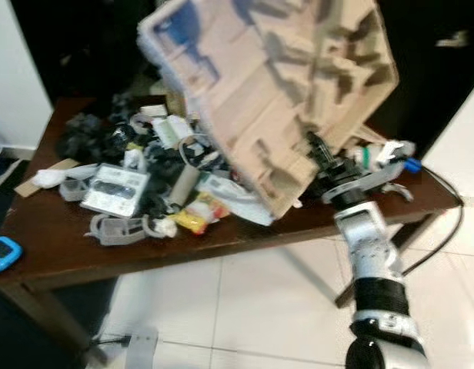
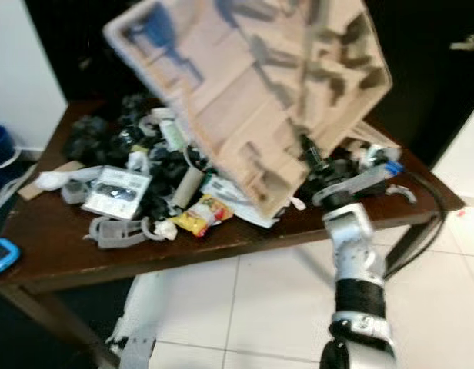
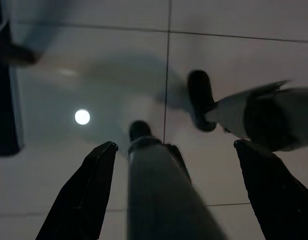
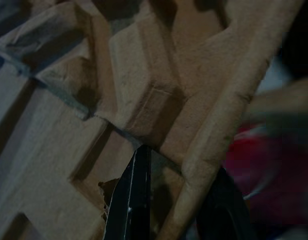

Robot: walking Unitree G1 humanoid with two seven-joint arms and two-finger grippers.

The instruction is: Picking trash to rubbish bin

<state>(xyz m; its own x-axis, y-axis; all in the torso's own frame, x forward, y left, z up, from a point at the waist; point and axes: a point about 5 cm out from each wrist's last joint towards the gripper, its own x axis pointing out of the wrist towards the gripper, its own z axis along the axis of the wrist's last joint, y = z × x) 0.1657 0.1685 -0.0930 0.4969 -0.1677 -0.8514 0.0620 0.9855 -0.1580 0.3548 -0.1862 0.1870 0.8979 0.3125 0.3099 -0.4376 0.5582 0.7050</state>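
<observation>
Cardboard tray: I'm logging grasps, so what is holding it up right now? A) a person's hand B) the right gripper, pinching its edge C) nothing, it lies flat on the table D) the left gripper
B: the right gripper pinches the edge of the cardboard tray, which is lifted and tilted above the table.

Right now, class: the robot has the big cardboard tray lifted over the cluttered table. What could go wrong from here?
1. The right gripper pinches only the rim of the tray; held tilted by one edge, the tray could slip or tear.
2. The tray's low corner hangs just above the trash pile; swinging it could sweep pieces off the table.
3. The tray blocks much of the head camera's view, so whatever lies behind it may be missed.
</observation>
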